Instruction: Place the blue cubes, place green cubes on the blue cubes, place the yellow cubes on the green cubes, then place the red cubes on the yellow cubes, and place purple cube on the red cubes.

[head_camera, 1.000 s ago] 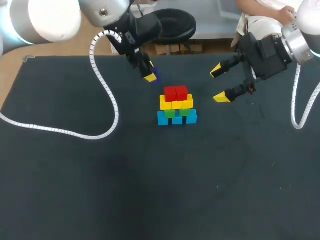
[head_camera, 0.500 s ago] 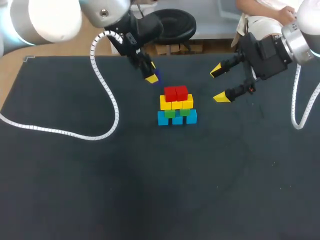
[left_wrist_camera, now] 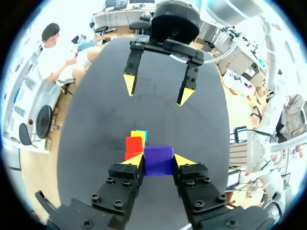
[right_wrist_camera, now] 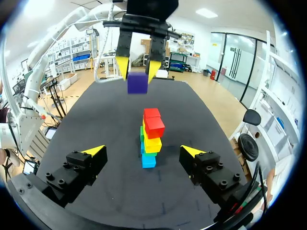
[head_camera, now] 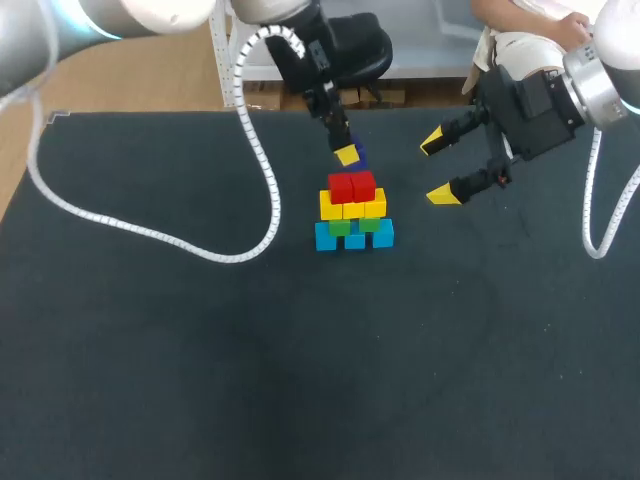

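Observation:
A stack stands mid-table: blue cubes at the bottom, then green, yellow and two red cubes on top. My left gripper hangs just above and behind the red cubes, shut on a purple cube, which also shows in the right wrist view. My right gripper hovers to the right of the stack, open and holding nothing. In the right wrist view the stack stands ahead of those wide-set fingers.
A white coiled cable from my left arm droops over the table's left part. The dark mat covers the whole tabletop.
My left arm has swung right, carrying the purple cube from left of the stack to just above and behind the red cubes. The right arm has not moved.

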Controlling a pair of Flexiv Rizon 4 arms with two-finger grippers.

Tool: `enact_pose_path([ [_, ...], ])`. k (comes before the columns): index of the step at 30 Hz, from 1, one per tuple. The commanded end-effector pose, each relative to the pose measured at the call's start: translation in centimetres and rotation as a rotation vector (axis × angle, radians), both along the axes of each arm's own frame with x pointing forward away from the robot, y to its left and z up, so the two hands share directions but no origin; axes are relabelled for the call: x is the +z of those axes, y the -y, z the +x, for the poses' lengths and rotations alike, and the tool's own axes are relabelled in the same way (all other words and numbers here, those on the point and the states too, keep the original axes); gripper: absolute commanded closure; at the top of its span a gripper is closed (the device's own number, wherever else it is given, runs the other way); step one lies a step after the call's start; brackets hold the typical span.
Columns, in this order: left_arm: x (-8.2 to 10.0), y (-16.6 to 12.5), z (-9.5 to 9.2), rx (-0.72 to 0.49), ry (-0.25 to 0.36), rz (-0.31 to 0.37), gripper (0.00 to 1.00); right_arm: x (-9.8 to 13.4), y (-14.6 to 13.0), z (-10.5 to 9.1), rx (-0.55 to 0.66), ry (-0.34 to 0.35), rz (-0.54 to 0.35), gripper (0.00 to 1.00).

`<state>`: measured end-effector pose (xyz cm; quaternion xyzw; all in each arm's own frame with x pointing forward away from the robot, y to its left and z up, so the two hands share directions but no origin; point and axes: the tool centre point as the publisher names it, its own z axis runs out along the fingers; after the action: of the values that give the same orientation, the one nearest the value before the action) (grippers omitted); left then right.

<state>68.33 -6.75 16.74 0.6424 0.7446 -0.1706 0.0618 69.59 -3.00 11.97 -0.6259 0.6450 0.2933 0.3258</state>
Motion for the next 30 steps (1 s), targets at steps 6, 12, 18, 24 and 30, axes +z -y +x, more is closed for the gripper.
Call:
enact_pose_path([
  [6, -1.2, 0.4, -0.6, 0.024, -0.069, 0.031, 1.00, 0.0, 0.0, -0.1, -0.001, 0.002, 0.001, 0.00],
  [12, -1.1, 1.2, -1.9, 0.039, -0.065, 0.086, 1.00, 0.0, 0.0, -0.1, -0.001, 0.002, 0.001, 0.00],
  [18, -2.1, 1.7, -3.9, 0.055, -0.060, 0.084, 1.00, 0.0, 0.0, -0.1, -0.001, 0.002, 0.001, 0.00],
  [24, -2.4, 1.1, -4.6, 0.078, -0.053, 0.079, 1.00, 0.0, 0.0, -0.1, -0.001, 0.002, 0.001, 0.00],
  [30, -2.1, 1.0, -3.8, 0.058, -0.043, 0.106, 1.00, 0.0, 0.0, -0.1, -0.001, 0.002, 0.001, 0.00],
])
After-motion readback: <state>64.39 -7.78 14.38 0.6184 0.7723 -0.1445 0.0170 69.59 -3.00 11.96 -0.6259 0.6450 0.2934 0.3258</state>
